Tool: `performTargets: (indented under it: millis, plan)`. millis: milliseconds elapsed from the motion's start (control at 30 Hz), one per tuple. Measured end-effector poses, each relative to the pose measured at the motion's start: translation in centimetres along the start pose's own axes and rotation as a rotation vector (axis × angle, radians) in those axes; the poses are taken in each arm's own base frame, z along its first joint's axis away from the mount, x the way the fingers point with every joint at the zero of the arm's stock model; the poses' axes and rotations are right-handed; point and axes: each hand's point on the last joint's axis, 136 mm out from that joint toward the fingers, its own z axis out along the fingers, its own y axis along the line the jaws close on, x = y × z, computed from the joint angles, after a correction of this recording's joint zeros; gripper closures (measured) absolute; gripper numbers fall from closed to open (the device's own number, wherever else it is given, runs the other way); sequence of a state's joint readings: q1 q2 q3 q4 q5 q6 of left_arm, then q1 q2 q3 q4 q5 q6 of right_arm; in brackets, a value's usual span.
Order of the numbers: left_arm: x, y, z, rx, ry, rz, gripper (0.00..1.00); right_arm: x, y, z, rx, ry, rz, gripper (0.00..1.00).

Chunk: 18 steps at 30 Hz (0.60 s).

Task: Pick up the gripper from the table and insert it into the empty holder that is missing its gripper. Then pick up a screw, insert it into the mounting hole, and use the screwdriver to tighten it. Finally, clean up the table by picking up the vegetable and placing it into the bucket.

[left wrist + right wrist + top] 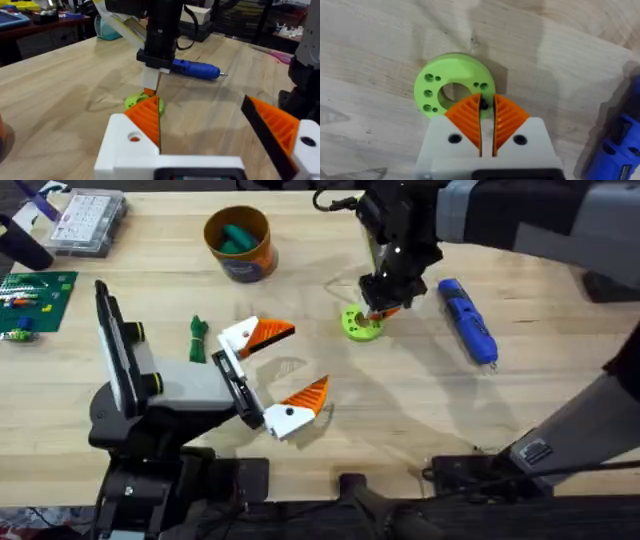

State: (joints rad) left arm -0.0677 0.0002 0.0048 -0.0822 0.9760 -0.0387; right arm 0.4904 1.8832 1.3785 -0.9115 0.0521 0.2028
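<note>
Nearest the overhead camera, the left arm rises from the lower left of a pale wooden table, and its left gripper has white fingers with orange ribbed pads spread wide apart, holding nothing. Across the front of that arm's grey-and-black head runs the long black holder. Just beside the upper finger lies the small dark green vegetable, flat on the wood. Farther back, near the table's far edge, stands the round orange-brown bucket, with something teal-green inside it. At the far left corner sits a clear plastic box, and a green toy-brick baseplate lies near it. Reaching down from the upper right, the right gripper hangs over the rim of a lime-green disc; its orange pads are nearly together, with a tiny dark object, too small to identify, pinched at their tips. Right of the disc, apart from it, the blue screwdriver lies flat on the table, untouched.
</note>
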Motion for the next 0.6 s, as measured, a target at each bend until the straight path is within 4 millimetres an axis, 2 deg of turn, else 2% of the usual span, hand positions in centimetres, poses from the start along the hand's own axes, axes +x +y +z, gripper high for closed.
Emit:
performTargets:
  millis: [133, 600]
  plan:
    - [0.0, 0.0, 0.0, 0.0, 0.0, 0.0, 0.009, -0.02, -0.01, -0.04, 0.001, -0.001, 0.002, 0.986]
    - [0.0, 0.0, 0.0, 0.0, 0.0, 0.0, 0.009, -0.05, -0.04, -0.03, 0.003, -0.002, 0.003, 0.994]
